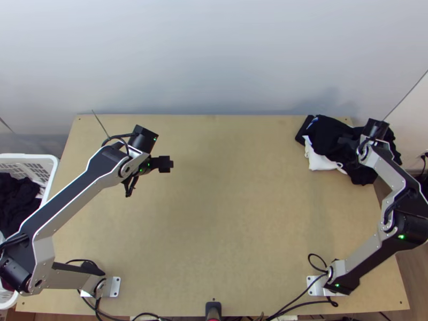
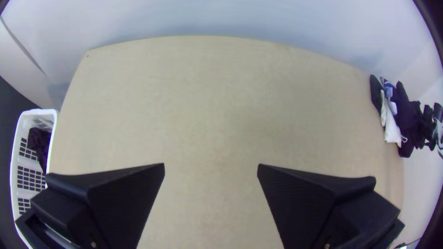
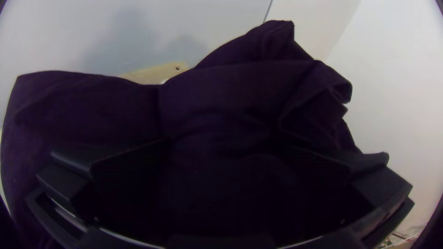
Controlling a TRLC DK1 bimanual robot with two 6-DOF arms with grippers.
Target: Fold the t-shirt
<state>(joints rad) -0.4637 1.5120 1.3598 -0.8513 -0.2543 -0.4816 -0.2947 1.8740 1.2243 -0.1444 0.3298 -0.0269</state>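
Open and empty, the left gripper hangs over the left part of a light wooden table, toward the far side, its two wide black fingers well apart with bare wood in view between them. Across the table, the right gripper is at the far right corner, its fingers also spread, over a large dark cloth that fills the space between them in the right wrist view. Whether the fingers touch the fabric cannot be told.

The dark cloth lies bunched and creased on a pile of garments at that corner, its right part reaching to the table's edge. A white cloth pokes out from under it on the left and near side, and a flat black item sits at the pile's left, beside a small blue patch. Which piece is the t-shirt is not clear from the views.

At left, a white plastic basket with slotted walls stands beside the table, holding more dark clothing. Black cables trail along the near edge, between the two arms' bases. A pale wall rises behind the table's far edge.Open and empty, the left gripper hangs over the left part of a light wooden table, toward the far side, its two wide black fingers well apart with bare wood in view between them. Across the table, the right gripper is at the far right corner, its fingers also spread, over a large dark cloth that fills the space between them in the right wrist view. Whether the fingers touch the fabric cannot be told.

The dark cloth lies bunched and creased on a pile of garments at that corner, its right part reaching to the table's edge. A white cloth pokes out from under it on the left and near side, and a flat black item sits at the pile's left, beside a small blue patch. Which piece is the t-shirt is not clear from the views.

At left, a white plastic basket with slotted walls stands beside the table, holding more dark clothing. Black cables trail along the near edge, between the two arms' bases. A pale wall rises behind the table's far edge.
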